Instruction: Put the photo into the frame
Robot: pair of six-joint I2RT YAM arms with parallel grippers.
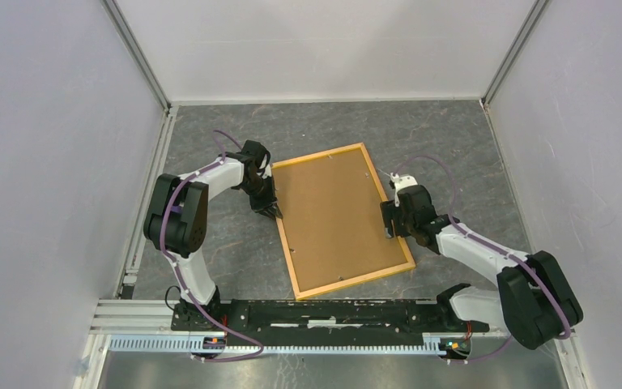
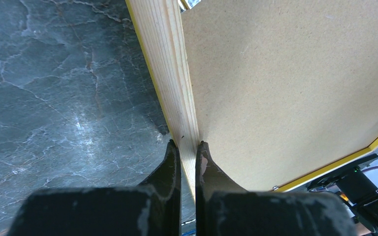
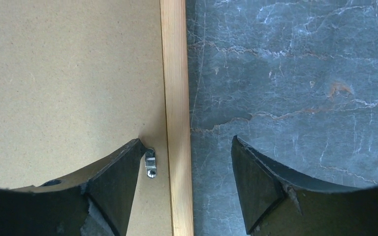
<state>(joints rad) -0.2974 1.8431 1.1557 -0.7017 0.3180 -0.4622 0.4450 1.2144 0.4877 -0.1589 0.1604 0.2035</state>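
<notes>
Lying back-up and askew mid-table [image 1: 453,146], the frame [image 1: 356,279] holds a brown backing board [image 1: 336,219]. The right wrist view shows a metal clip [image 3: 150,162] beside the rail that the right gripper [image 3: 186,142] straddles, jaws spread wide. The left gripper [image 2: 188,145] is pinched closed, tips at the opposite rail.

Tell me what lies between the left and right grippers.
In the top view, the frame, back side up with its brown backing board filling it, spans from the left gripper to the right gripper.
</notes>
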